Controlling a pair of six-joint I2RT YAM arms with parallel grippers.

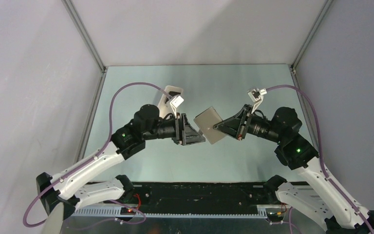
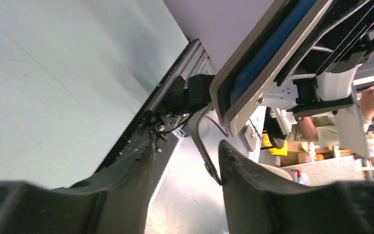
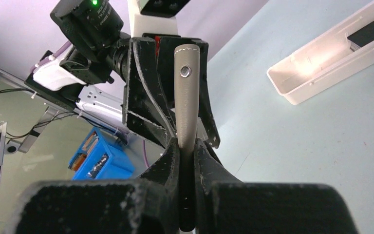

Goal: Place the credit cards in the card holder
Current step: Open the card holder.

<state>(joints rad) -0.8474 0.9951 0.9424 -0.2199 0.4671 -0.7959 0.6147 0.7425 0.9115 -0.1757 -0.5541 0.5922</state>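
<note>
Wallet work is happening in mid-air, above the middle of the table (image 1: 141, 161). Nearest me, my left gripper (image 1: 200, 137) stands with its fingers spread and the holder's strap between them, its tips just beside the lower edge of the card holder (image 1: 210, 124); whether they touch it I cannot tell. My right gripper (image 1: 217, 127) is pinched tight on the holder's opposite side, the wallet edge-on between the pads (image 3: 209, 163) below the snap tab (image 3: 186, 71). I judge this keeps it off the table so the other arm can work the flap open (the left wrist view shows a strip of blue pocket lining (image 2: 268, 48) through a narrow gap). Farther back, behind the left arm, lies the white tray (image 3: 321, 63), and a dark credit card (image 3: 372, 29) rests flat in its far end, not yet fetched. Neither gripper holds a card.
</note>
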